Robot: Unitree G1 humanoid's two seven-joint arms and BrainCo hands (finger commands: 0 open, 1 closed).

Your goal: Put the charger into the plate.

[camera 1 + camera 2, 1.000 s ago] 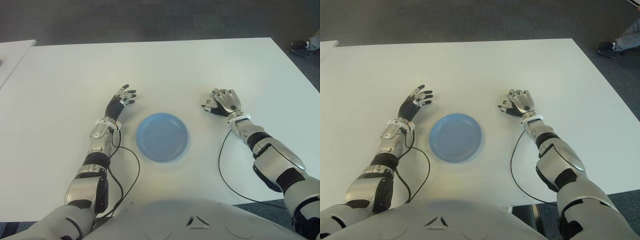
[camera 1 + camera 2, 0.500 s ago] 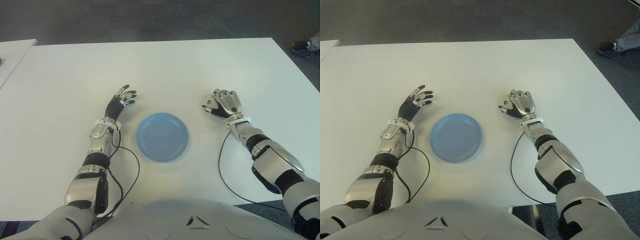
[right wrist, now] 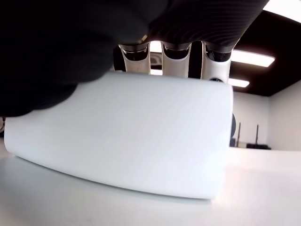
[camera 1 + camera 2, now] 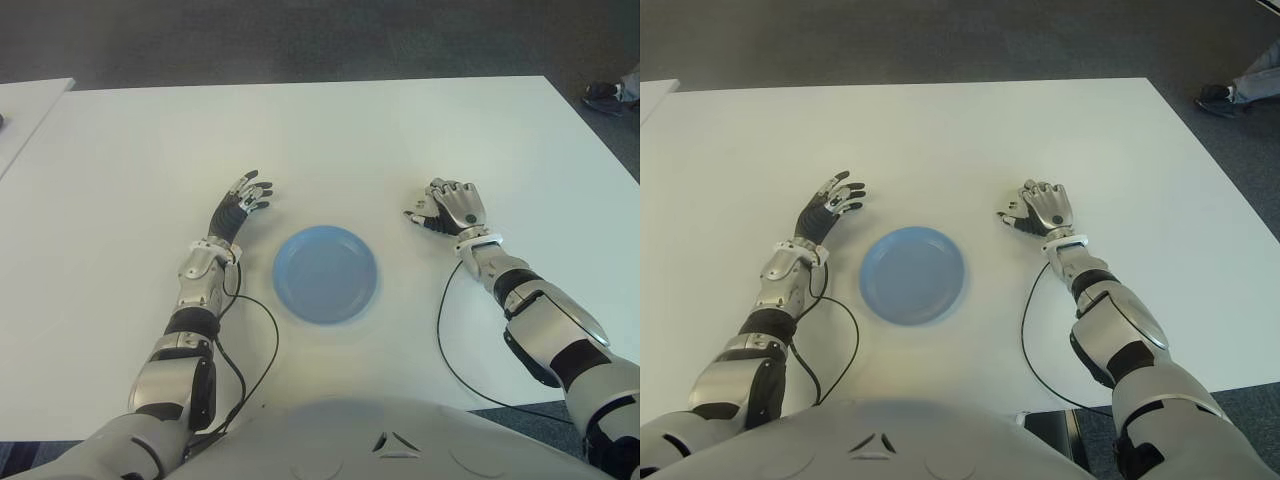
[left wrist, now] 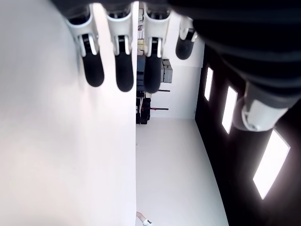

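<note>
Right hand [image 4: 452, 208], right of centre in the eye views, is curled over the charger [image 3: 122, 141]. In the right wrist view the white block fills most of the frame, with three fingers [image 3: 171, 59] wrapped behind its far edge, so it is read as gripped. Its lower edge looks to be on or just above the table [image 4: 330, 130]; contact can't be settled from this close view. In the eye views the charger is only partly hidden under the hand.

Left hand [image 4: 240, 205] is seen left of the plate [image 4: 326, 274], fingers straight and spread, nothing held. The left wrist view confirms extended fingers [image 5: 120, 63] with nothing between them.

Containers: the blue plate sits centre frame, between the two hands and a little nearer the robot. Nothing is in it. Charger not yet delivered; task judged to be at the grasp or lift stage.

Risks from here:
- Slip is likely if the block is pinched only along its smooth, rounded edges; a lift could rotate it out of the fingers.
- If it is dragged rather than lifted, the plate rim could be struck and the light plate pushed toward the left hand.
- The black cable [image 4: 440, 340] looped on the table beside the right forearm could be snagged as the arm swings toward the plate.
- A release from too high could bounce the charger off the shallow plate.
- The charger is partly hidden from the eye views by the hand, so placement over the plate would be hard to verify.
</note>
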